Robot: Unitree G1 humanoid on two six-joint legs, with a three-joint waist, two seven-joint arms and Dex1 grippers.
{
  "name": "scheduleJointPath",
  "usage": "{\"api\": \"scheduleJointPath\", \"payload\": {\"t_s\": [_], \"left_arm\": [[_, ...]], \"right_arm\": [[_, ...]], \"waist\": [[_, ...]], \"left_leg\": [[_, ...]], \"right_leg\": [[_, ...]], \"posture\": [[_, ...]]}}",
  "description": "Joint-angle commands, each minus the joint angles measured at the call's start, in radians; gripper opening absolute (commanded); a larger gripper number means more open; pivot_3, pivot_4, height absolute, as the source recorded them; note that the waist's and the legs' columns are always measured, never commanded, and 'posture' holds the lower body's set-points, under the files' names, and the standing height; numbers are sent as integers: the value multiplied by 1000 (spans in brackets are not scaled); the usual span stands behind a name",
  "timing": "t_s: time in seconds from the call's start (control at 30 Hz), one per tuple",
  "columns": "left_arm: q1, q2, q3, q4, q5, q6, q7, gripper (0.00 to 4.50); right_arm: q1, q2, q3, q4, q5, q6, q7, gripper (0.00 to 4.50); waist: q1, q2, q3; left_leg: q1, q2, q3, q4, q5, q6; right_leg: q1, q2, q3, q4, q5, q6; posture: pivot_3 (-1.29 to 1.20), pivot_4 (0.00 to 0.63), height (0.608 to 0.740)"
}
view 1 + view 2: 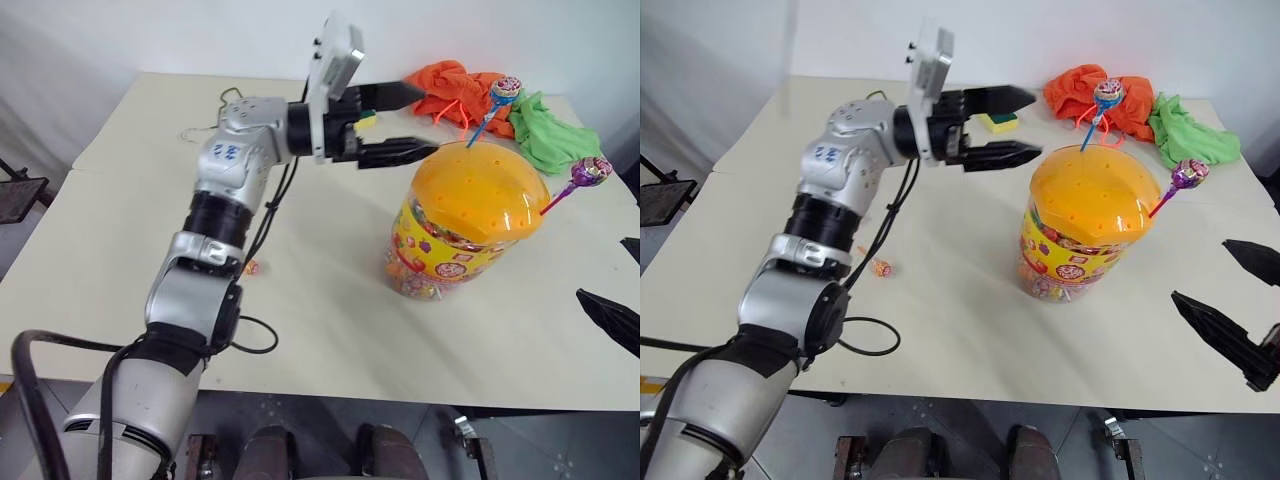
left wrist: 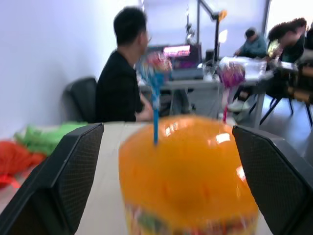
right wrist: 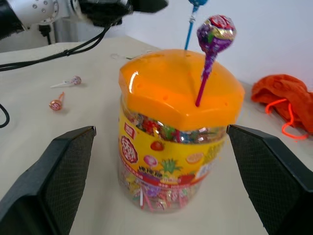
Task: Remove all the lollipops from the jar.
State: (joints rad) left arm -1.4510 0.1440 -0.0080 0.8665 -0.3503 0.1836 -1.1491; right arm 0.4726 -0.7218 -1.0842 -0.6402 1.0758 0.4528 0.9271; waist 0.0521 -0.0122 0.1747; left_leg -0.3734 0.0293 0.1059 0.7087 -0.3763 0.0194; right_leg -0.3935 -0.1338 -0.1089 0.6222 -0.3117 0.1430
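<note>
On the pale table [image 1: 330, 330] the clear, yellow-labelled sweet jar [image 1: 455, 255] holds two lollipops [image 1: 505, 92] in its orange lid, and the left gripper [image 1: 400, 122], spread wide and empty beside it, could probably tip it by nudging.

The jar [image 3: 166, 161] is carrying a yellow label [image 3: 161, 156] with a small red square bearing pale characters, possibly Chinese, too small to read. Fruit and sweet drawings are surrounding it. No brand, number or sign is showing legibly elsewhere, including the lollipop wrappers.
</note>
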Motion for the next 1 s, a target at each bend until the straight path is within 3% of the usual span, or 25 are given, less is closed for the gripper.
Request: {"api": "scheduleJointPath", "payload": {"t_s": [0.03, 0.2, 0.3, 0.7, 1.0], "left_arm": [[-104, -59, -1, 160, 53, -84, 25, 4475], [-198, -140, 22, 318, 95, -116, 70, 4475], [-222, -160, 40, 348, 102, -119, 71, 3868], [-302, -162, 108, 359, 101, -80, 73, 12], [-390, -83, 146, 345, 111, -39, 131, 12]], "right_arm": [[39, 42, -58, -60, 20, -39, -20, 4500], [92, 91, -77, -104, 31, -71, -44, 4500], [121, 112, -85, -126, 40, -91, -57, 4500], [182, 137, -93, -156, 81, -158, -110, 4500], [117, 66, -72, -114, 120, -162, -149, 4500]], "waist": [[0, 0, 0], [2, 0, 0], [0, 0, 0], [1, 0, 0], [-2, 0, 0]], "left_leg": [[0, 0, 1, 0, 0, 0], [0, 0, 0, 0, 0, 1], [0, 0, 0, -1, 0, 1], [0, 0, 0, -2, 0, 1], [0, 0, 1, -3, 0, 1]], "right_leg": [[0, 0, 0, 0, 0, 0], [0, 0, 0, -2, 0, 0], [0, 0, 0, -2, 0, 0], [0, 0, 0, -2, 0, 0], [0, 0, 1, -3, 0, 0]], "posture": [[0, 150, 740], [0, 150, 740], [0, 150, 740], [0, 150, 740], [0, 150, 740]]}}
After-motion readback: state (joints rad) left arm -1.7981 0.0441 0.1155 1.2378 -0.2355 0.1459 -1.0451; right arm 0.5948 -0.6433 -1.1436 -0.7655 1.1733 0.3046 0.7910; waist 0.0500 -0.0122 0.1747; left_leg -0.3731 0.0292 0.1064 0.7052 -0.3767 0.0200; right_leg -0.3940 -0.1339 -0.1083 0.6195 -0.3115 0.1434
